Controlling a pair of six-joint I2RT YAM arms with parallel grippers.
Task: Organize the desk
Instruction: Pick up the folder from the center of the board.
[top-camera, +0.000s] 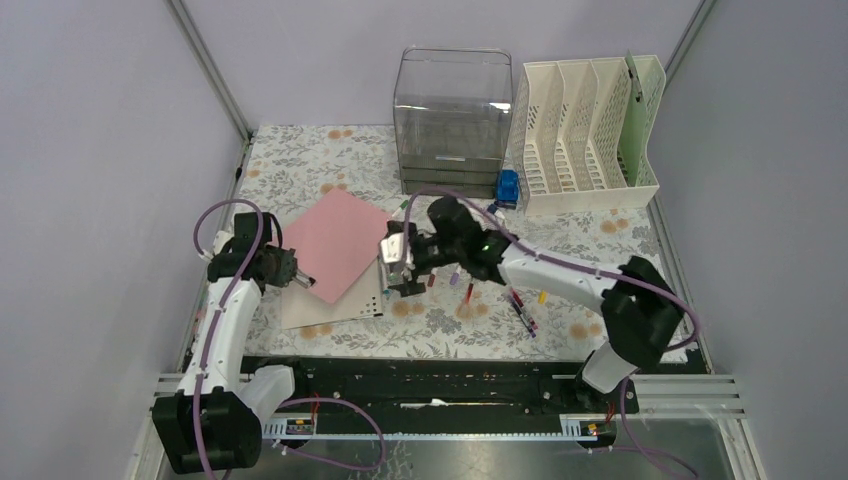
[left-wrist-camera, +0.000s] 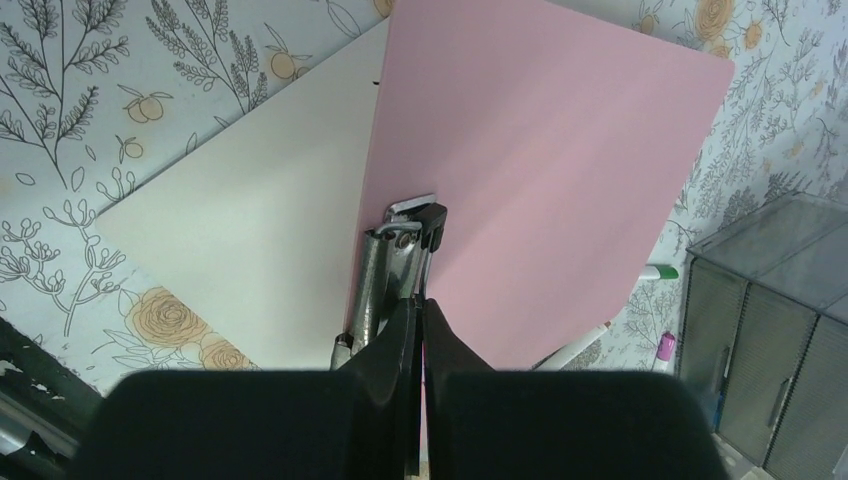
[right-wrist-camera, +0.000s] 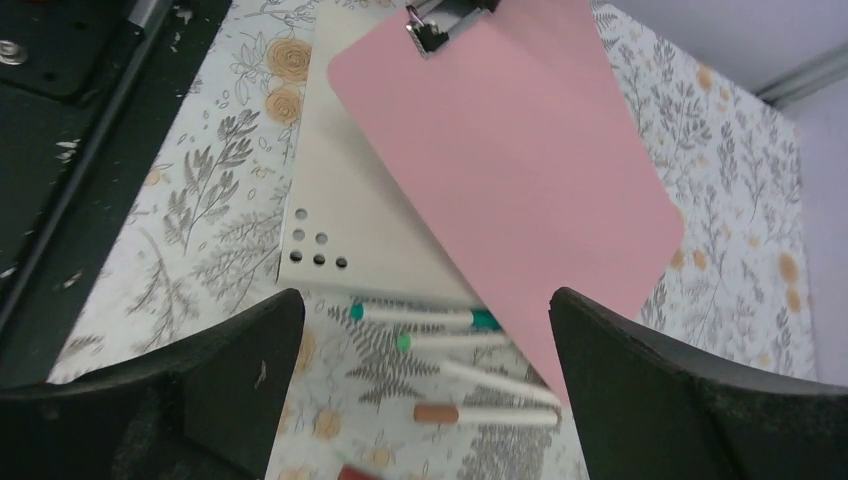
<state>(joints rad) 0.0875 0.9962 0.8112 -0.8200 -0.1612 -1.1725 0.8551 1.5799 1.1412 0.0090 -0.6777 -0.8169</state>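
Closest in, our left hand (left-wrist-camera: 417, 305) is pinching the metal clip (left-wrist-camera: 385, 265) of the pink sheet (left-wrist-camera: 540, 170), while our right hand (right-wrist-camera: 425, 305) hangs spread beside that sheet. We judge little sorted yet: loose marker pens (right-wrist-camera: 440, 318) and a cream punched card (right-wrist-camera: 340, 200) lie beside and partly under the sheet on the fern-printed white-cloth bench (top-camera: 300, 160). Beyond it stands a cream file rack (top-camera: 585, 130), lilac walls (top-camera: 100, 150) around.

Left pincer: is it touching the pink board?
Touching. Left wrist view shows the left pincer shut on the metal clip of the pink board.
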